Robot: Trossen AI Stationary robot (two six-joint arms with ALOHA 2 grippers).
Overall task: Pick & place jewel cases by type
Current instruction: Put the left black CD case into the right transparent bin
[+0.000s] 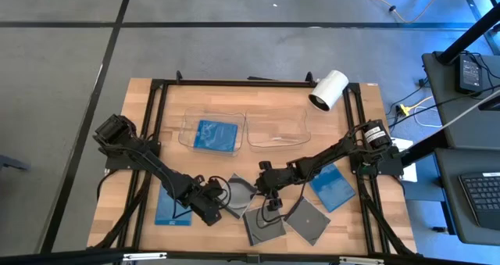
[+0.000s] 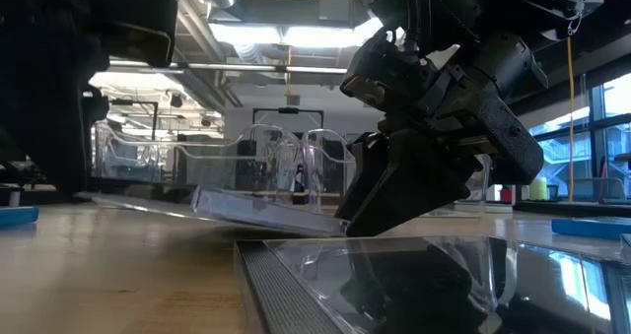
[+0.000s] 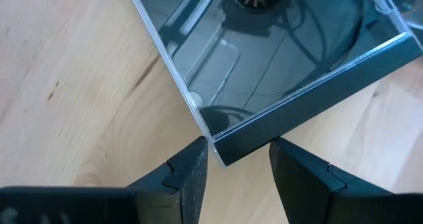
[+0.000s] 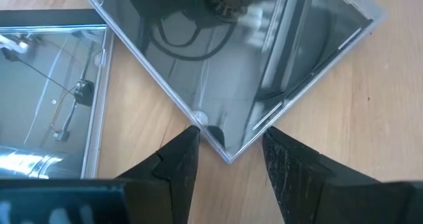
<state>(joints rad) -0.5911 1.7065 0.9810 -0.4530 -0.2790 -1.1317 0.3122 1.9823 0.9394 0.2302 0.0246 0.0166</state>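
A dark jewel case (image 1: pixel 239 191) sits between my two grippers near the table's near edge. My left gripper (image 1: pixel 221 202) (image 3: pixel 238 154) has one corner between its fingers, and my right gripper (image 1: pixel 258 190) (image 4: pixel 228 145) has the opposite corner. Two more dark cases (image 1: pixel 262 226) (image 1: pixel 309 222) lie flat toward the near edge. One blue case (image 1: pixel 173 206) lies under the left arm. Another (image 1: pixel 333 187) lies under the right arm. A third (image 1: pixel 215 134) rests in the left clear tray (image 1: pixel 186 137). My left gripper pinches the dark case's corner at the ribbed spine end (image 3: pixel 228 151) between its two fingers, coming from the table's left, slanting down. In the low view that end (image 2: pixel 118 198) stands clear of the table. My right gripper pinches the opposite clear-lidded corner (image 4: pixel 221 141) between its two fingers (image 2: pixel 360 211), coming from the table's right, slanting down. The case (image 2: pixel 246 214) slopes down toward this end, which overlaps a neighbouring dark case (image 4: pixel 46 98).
A second clear tray (image 1: pixel 275 130) stands beside the first toward the far edge. A white cylinder (image 1: pixel 328 89) lies at the far right corner. Black rails (image 1: pixel 148 140) run along both sides. Bare wood (image 1: pixel 234 167) lies between the trays and the grippers.
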